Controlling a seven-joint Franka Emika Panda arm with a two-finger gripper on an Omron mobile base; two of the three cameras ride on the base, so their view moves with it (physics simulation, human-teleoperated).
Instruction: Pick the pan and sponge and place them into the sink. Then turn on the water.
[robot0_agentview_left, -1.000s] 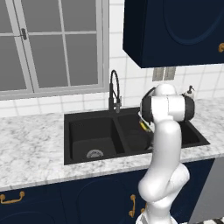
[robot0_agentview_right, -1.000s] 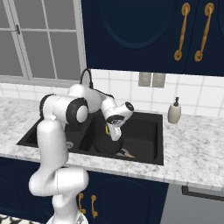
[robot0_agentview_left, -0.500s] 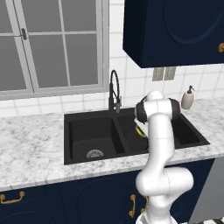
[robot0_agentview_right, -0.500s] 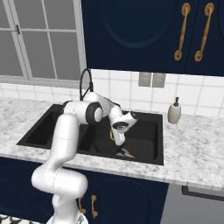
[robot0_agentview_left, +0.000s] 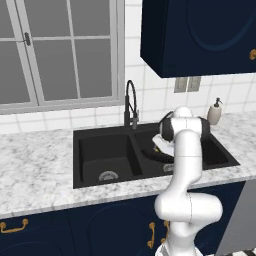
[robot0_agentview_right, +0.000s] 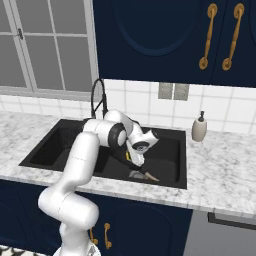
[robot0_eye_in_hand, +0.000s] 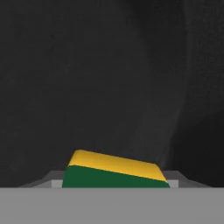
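The arm has dipped further since half a second ago, its hand now a little lower inside the right basin of the sink (robot0_agentview_right: 170, 176). The gripper (robot0_agentview_right: 135, 161) points into the basin, and the sponge (robot0_eye_in_hand: 114, 171) sits right at its tips in the hand view, yellow and green layers tilted against the black wall; it looks clamped on the sponge, though the fingers themselves are hidden. The pan (robot0_agentview_right: 141, 175) is tipped up on its edge in the right basin, its handle poking toward the front rim. One sponge, one pan, two basins, one black gooseneck faucet (robot0_agentview_left: 131, 105), one white soap dispenser (robot0_agentview_right: 199, 127) on the marble bench (robot0_agentview_left: 35, 165).
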